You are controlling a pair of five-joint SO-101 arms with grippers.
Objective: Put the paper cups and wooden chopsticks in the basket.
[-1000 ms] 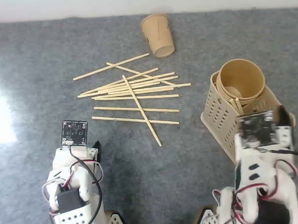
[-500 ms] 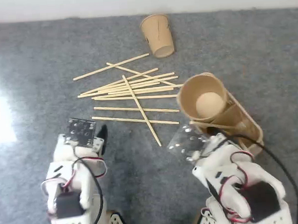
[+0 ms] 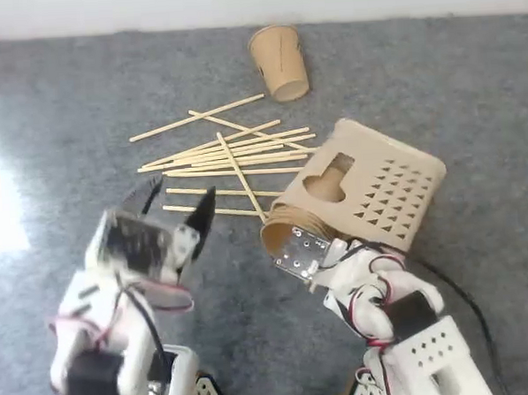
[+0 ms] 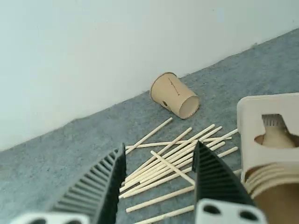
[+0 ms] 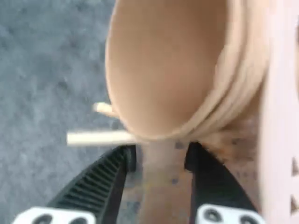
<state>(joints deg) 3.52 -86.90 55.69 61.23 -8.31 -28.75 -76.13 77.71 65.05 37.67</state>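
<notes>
1. One basket [image 3: 383, 187], and it lay tipped over on the grey carpet [image 3: 470, 80]. A perforated wall faced up and the mouth pointed back toward the arms.
2. Inside the basket sat a nested stack of paper cups [image 3: 281, 225], with its rims poking out of the mouth. At least three rims showed in the left wrist view; the exact number could not be told.
3. One more paper cup, the loose cup [image 3: 279, 62], lay on its side. It was well apart from the basket, on the side away from the arms.
4. Roughly a dozen wooden chopsticks [image 3: 235, 156] were scattered flat on the carpet beside the basket. Most ran side by side in one bundle, a couple crossed over them, and the overlap hid the true count. The nearest ends reached right up to the basket's wall.
5. The right gripper [image 5: 161, 154] was at the basket's mouth, just under the cup rims. Its jaws were clamped on a tan strip there, which looked like the basket's own rim.
6. The left gripper [image 4: 161, 154] hovered beside the basket, over the near edge of the chopsticks. Its jaws were spread wide with nothing between them.
</notes>
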